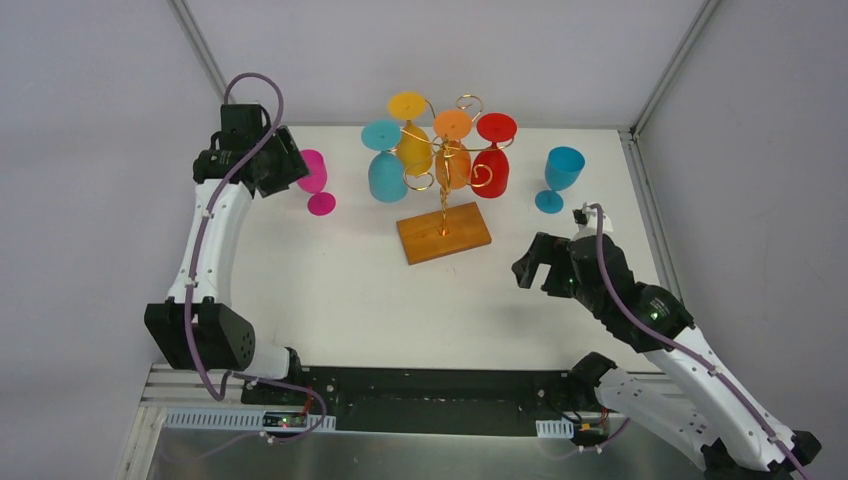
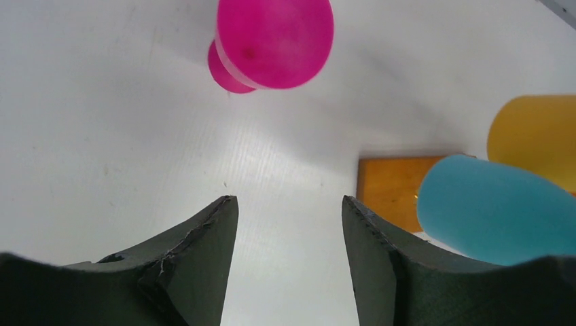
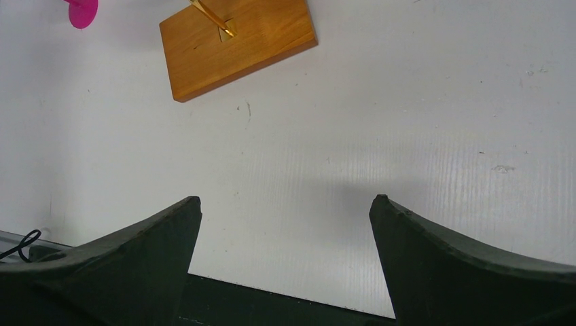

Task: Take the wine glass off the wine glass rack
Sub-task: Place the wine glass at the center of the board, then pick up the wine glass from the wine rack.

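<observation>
Both our jaws hang open, empty, pink glass [image 2: 275, 41] just ahead of the left. Next we'd unhook the teal glass [image 2: 496, 210] from the rack [image 1: 440, 235].

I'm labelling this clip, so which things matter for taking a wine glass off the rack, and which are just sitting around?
Job: wine glass rack; teal glass, yellow glass, orange glass, red glass, all hanging on it.
Sitting around: pink glass, blue glass, both standing on the table.
</observation>
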Controlling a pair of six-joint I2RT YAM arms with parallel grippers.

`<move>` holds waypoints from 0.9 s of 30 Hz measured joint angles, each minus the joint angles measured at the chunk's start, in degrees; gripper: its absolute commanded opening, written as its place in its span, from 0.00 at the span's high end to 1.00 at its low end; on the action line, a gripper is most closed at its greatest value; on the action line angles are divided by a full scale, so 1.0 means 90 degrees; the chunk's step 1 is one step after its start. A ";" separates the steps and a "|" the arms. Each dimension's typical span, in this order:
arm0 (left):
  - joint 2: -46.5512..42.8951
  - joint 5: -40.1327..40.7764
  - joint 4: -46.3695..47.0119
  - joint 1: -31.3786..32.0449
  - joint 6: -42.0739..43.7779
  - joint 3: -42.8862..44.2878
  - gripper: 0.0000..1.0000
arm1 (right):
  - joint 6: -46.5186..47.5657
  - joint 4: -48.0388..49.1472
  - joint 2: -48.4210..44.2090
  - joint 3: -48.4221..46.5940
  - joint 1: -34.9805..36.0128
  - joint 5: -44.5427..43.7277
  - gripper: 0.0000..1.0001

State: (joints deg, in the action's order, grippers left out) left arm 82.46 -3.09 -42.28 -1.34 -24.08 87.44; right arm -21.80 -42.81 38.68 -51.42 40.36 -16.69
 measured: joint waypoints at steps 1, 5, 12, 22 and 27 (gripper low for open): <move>-0.0090 -0.0124 -0.0005 0.0000 -0.0032 -0.0068 0.41 | -0.0010 -0.0017 0.0007 0.0000 0.0000 0.0000 0.01; -0.0588 -0.0770 0.0032 0.0000 -0.0301 -0.0267 0.41 | -0.0049 -0.0095 0.0015 0.0000 0.0000 0.0002 0.01; -0.1331 -0.1807 0.0413 0.0000 -0.1103 -0.0444 0.38 | -0.0083 -0.0131 0.0015 0.0000 0.0000 0.0002 0.01; -0.1479 -0.2912 0.1800 0.0000 -0.2960 -0.1064 0.34 | -0.0146 -0.0085 0.0056 0.0000 0.0000 0.0075 0.01; -0.1314 -0.3317 0.2732 0.0002 -0.3874 -0.1520 0.34 | -0.0143 -0.0058 -0.0002 0.0000 0.0000 0.0083 0.01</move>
State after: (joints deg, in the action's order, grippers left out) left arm 70.63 -32.95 -17.69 -1.32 -58.94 73.76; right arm -23.09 -43.33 38.65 -51.42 40.36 -15.94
